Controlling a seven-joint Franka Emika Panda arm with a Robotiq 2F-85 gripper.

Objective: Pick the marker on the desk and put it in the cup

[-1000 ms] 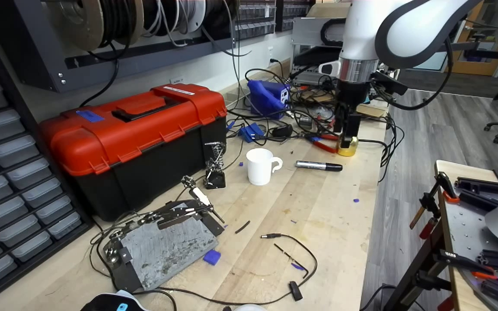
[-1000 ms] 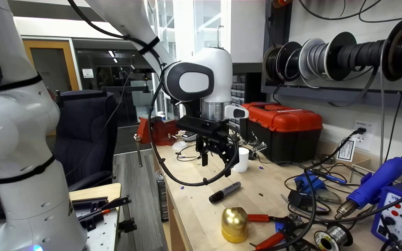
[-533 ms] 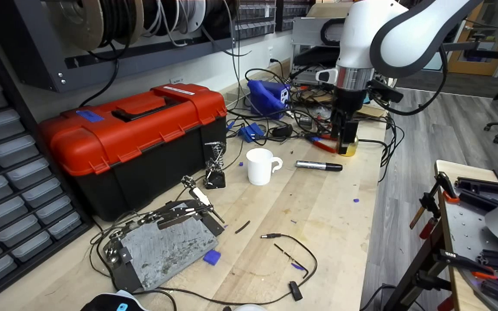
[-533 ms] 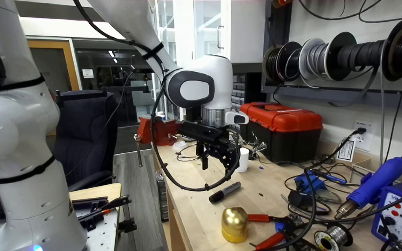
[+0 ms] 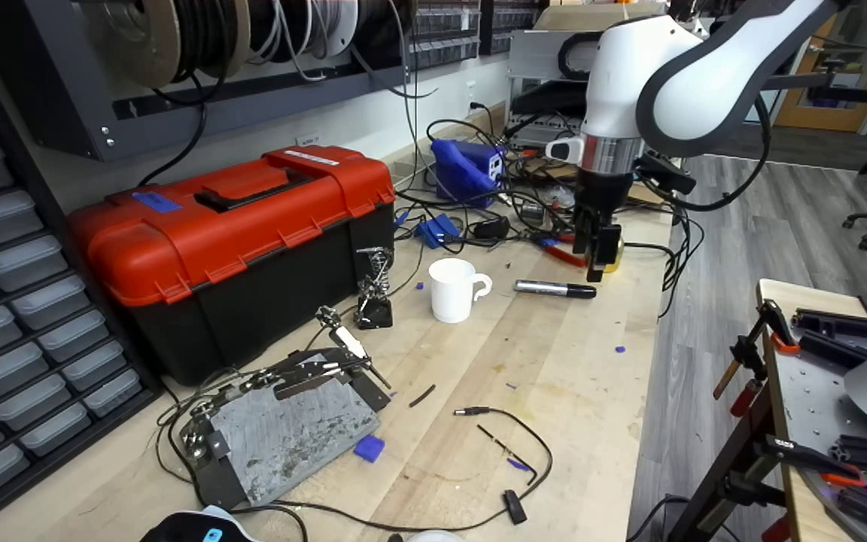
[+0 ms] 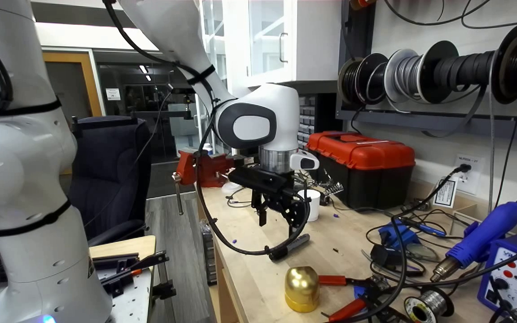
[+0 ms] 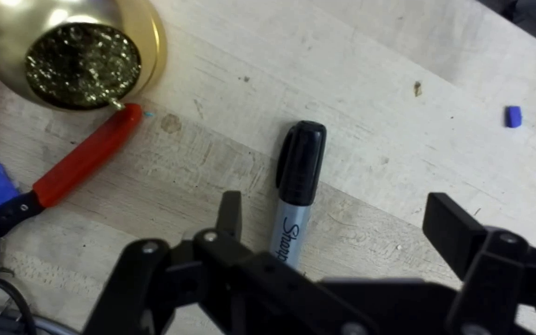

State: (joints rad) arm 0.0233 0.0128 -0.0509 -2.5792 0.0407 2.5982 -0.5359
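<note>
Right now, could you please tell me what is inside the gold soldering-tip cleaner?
In the wrist view, the round opening in its gold dome shows glinting brass-coloured metal wool. The wool hides whatever lies deeper, and the dome covers the rest of the inside.

My white Panda arm (image 6: 177,36) slopes down to the wrist (image 6: 278,160); below it my Robotiq gripper (image 7: 337,216) points downward, its fingers (image 7: 452,228) spread wide apart.

pale wooden desk (image 5: 584,406) beneath marker (image 5: 543,287), white cup (image 5: 450,293), toolbox (image 5: 253,256)
</note>
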